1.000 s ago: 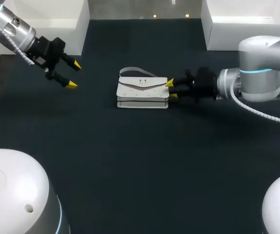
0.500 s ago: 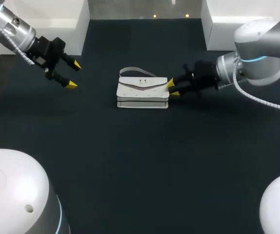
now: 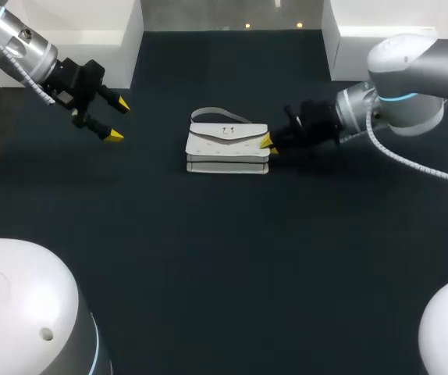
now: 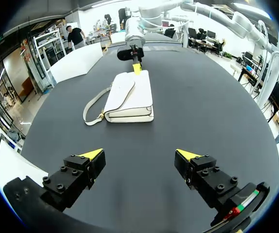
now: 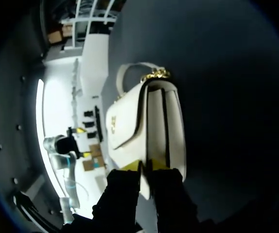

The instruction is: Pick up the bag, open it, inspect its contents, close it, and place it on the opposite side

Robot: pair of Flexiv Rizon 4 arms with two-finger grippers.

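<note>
Dark tabletop (image 3: 208, 258), bag (image 3: 228, 146) seemingly far from edges

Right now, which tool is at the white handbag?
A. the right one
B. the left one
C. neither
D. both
A: the right tool pinches the white handbag at its end, while the left tool hangs open, well apart from it.
</note>
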